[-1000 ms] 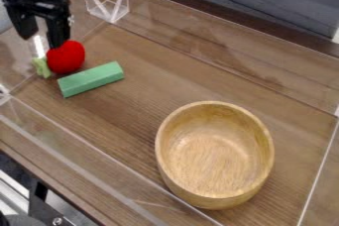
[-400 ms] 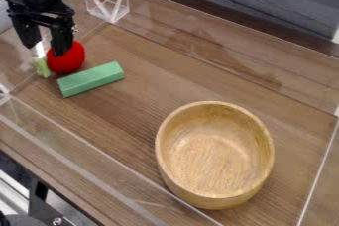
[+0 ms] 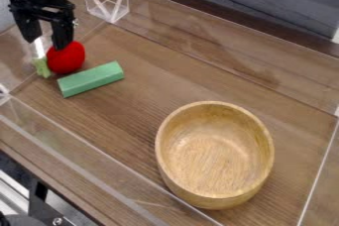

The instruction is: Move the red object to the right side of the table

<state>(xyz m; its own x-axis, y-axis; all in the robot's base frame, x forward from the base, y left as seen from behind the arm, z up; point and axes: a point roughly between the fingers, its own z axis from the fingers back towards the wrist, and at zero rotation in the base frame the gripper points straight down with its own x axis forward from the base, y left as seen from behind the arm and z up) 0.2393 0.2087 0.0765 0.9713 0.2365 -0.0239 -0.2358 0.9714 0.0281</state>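
The red object (image 3: 66, 56) is a small rounded toy fruit with a green leafy end, lying on the table (image 3: 199, 66) at the far left, close to the acrylic wall. My gripper (image 3: 44, 40) hangs just above and slightly left of it, black fingers pointing down and spread open. One finger (image 3: 58, 38) stands right over the fruit's top left; the other (image 3: 30, 30) is further left. Nothing is held between them.
A green rectangular block (image 3: 90, 79) lies just right of the fruit. A large wooden bowl (image 3: 215, 153) sits at the front right. Low clear acrylic walls (image 3: 109, 5) edge the tabletop.
The gripper has barely moved, still hovering over the fruit's upper left side. The fruit, block and bowl have not moved.
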